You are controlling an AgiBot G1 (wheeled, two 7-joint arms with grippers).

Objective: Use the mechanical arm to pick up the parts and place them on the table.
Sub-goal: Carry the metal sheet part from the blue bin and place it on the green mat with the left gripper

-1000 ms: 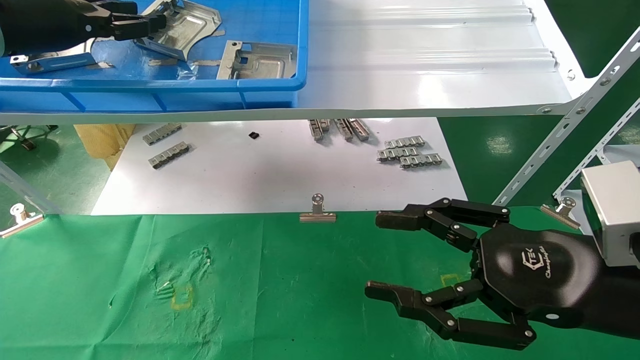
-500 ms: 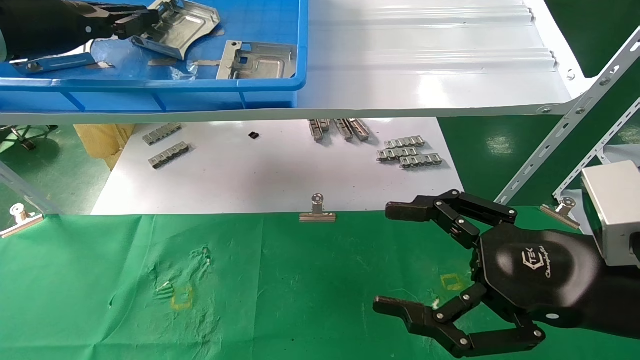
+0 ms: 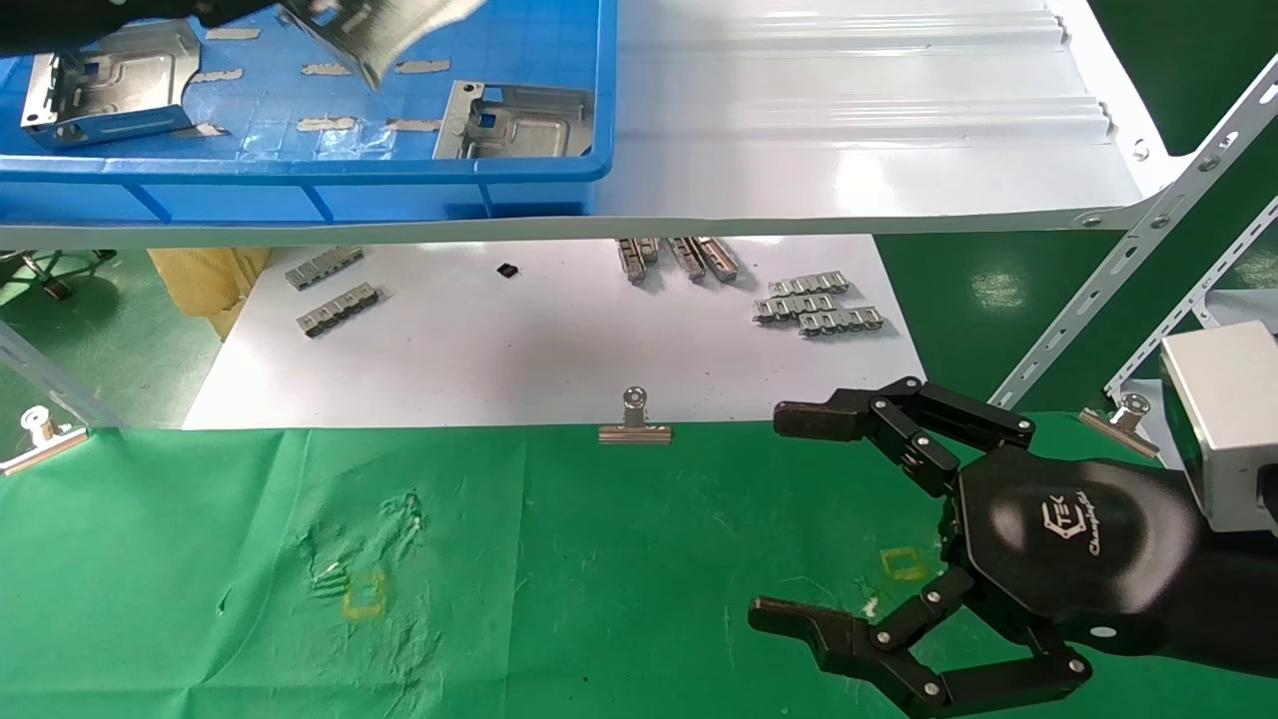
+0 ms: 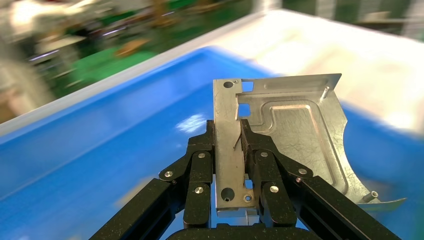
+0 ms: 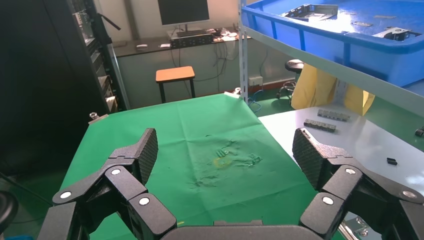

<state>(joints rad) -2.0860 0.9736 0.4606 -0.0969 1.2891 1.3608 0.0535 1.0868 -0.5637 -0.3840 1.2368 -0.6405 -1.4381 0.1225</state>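
Note:
My left gripper [image 4: 228,131] is shut on the folded edge of a silver stamped bracket [image 4: 295,135] and holds it above the blue bin [image 3: 300,170]. In the head view this bracket [image 3: 374,30] hangs blurred at the top edge, and only a bit of the left arm shows there. Two more brackets lie in the bin, one at the left [image 3: 105,85] and one at the front right [image 3: 514,120]. My right gripper [image 3: 789,519] is open and empty above the green cloth table [image 3: 559,559], near a yellow square mark [image 3: 904,564].
The bin stands on a glossy white ribbed shelf [image 3: 849,130]. Below it a white sheet [image 3: 519,340] carries small grey segmented strips [image 3: 819,305]. Silver binder clips [image 3: 634,424] hold the cloth's far edge. A slanted shelf strut [image 3: 1128,260] runs at the right. A second yellow square [image 3: 362,594] marks the cloth's left.
My left gripper has lifted the bracket up out of the bin toward the top of the head view, uncovering the left bracket. My right gripper opened wider and shifted slightly right.

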